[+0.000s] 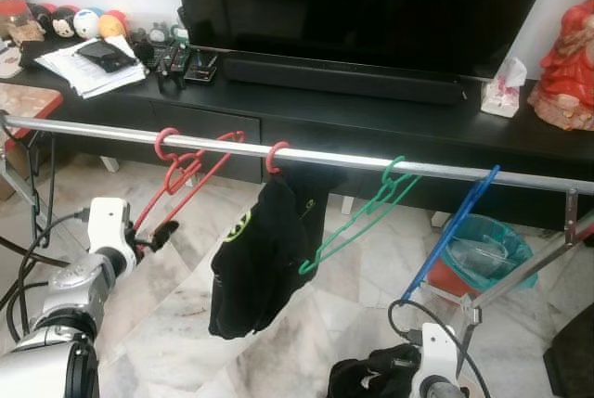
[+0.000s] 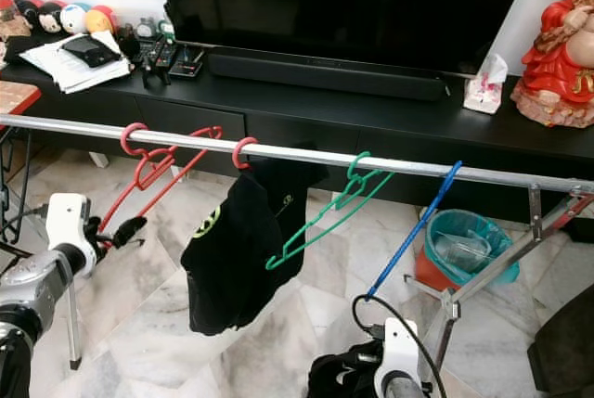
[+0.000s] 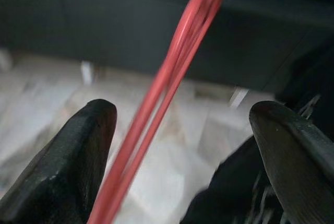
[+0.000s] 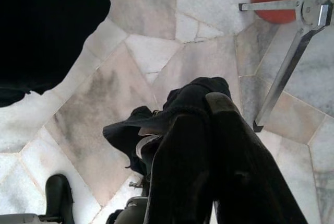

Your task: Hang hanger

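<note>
Your left claw sits at the lower end of the red hanger, its fingers spread apart with the hanger's thin red bars running between them, close against one finger and well clear of the other, so it is open around the hanger and not clamped. That hanger already hangs by its hook on the rail, near the rail's left end, tilted down toward your left arm. Along the rail to the right you have a second red hook carrying a black shirt, then a green hanger, then a blue hanger slanting down toward your right arm. Your right claw is low, above the marble floor, its two fingers pressed together on a bunched black cloth. Behind the rail stands a black bench with a TV, a soundbar, papers, remotes, a tissue box and a red figurine. Beyond the blue hanger, a teal bin stands on the floor by the rack's leg.
</note>
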Controlling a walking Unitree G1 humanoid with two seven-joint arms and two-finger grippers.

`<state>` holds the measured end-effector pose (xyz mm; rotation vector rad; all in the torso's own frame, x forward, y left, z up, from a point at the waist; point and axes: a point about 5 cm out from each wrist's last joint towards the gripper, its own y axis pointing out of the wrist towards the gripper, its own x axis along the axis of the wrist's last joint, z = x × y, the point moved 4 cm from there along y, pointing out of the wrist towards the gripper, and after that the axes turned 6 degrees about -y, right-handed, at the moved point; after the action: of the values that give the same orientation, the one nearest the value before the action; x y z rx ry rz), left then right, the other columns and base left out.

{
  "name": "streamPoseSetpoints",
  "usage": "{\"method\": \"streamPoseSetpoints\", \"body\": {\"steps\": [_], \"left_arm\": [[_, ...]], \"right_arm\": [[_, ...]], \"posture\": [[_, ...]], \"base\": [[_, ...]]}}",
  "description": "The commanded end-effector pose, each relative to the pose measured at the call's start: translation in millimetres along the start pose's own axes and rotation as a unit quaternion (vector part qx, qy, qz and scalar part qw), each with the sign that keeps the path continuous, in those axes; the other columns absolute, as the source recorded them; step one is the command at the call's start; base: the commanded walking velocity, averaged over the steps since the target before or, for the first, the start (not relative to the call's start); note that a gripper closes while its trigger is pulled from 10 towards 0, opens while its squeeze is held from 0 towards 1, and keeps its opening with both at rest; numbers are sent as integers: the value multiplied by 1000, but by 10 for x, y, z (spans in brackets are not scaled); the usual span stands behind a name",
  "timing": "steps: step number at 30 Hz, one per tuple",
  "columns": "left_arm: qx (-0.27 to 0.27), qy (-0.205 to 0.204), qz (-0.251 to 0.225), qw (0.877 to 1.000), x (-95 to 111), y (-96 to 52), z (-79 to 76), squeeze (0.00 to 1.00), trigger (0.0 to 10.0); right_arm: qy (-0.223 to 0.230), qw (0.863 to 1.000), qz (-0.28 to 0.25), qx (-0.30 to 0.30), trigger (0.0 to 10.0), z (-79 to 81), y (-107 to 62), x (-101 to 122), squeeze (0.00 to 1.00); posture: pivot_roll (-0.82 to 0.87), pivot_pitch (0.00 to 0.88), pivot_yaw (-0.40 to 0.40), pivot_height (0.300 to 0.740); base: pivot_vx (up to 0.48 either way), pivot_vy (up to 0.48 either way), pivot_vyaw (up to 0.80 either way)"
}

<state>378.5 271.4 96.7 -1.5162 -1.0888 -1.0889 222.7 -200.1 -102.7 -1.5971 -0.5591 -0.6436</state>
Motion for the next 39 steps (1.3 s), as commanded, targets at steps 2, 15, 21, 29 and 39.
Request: {"method": "streamPoseSetpoints", "body": {"steps": [2,15,21,29,39], "left_arm": [[-20,6,-40,999,214,63,-91,0,10000],[81,94,-22,992,242,183,-75,0,10000],[87,46,30,995,-111,235,-236,0,10000],[109,59,67,990,-385,316,-522,0,10000],[156,74,48,984,-260,340,-466,0,10000]], "right_arm": [[-5,1000,-1,-2,10000,-30,-1,2,0],[-5,1000,0,-1,10000,-23,-2,-2,0],[-5,1000,-1,-1,10000,-27,0,3,0],[-2,1000,-4,-6,10000,-38,2,18,0],[0,1000,-6,-5,10000,-27,3,25,0]], "posture": [[66,38,-62,736],[62,40,-60,736],[58,41,-61,736],[33,46,-55,736],[36,51,-49,736]], "base": [[0,0,0],[0,0,0],[0,0,0],[0,0,0],[0,0,0]]}}
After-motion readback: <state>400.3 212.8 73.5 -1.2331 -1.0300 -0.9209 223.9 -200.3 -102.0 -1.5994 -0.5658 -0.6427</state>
